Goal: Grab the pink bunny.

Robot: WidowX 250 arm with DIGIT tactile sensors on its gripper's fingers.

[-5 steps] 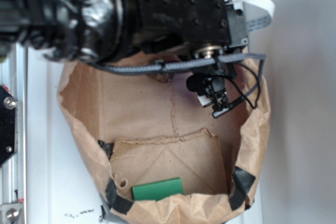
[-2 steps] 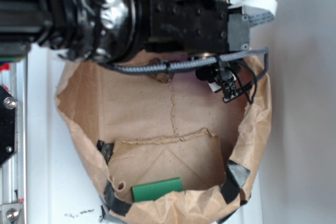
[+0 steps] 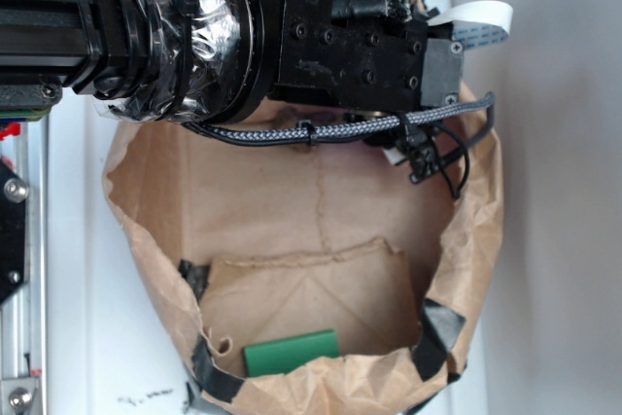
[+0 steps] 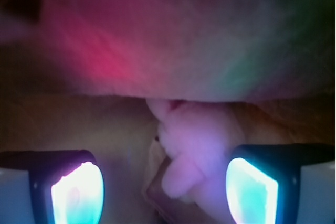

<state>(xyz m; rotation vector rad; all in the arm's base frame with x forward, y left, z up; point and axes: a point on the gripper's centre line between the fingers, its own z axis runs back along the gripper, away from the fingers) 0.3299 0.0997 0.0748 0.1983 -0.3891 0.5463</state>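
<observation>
Pink bunny isn't visible in the exterior view: the arm (image 3: 243,36) covers the top of the paper bag (image 3: 476,240), green block (image 3: 292,352) at the bottom. Wrist view: pink bunny (image 4: 197,150) lower center-right, between the spread-apart fingers (image 4: 251,190) of the gripper (image 4: 165,192), nearer the right one.

Exterior view bright, evenly lit, fairly sharp. Wrist view dim, heavily blurred, tinted red and green, seemingly by glowing fingertips (image 4: 79,195).

Holder: crumpled brown paper bag (image 3: 466,240), rim patched with black tape (image 3: 437,323)
Near edge: flat green rectangular block (image 3: 292,352)
</observation>
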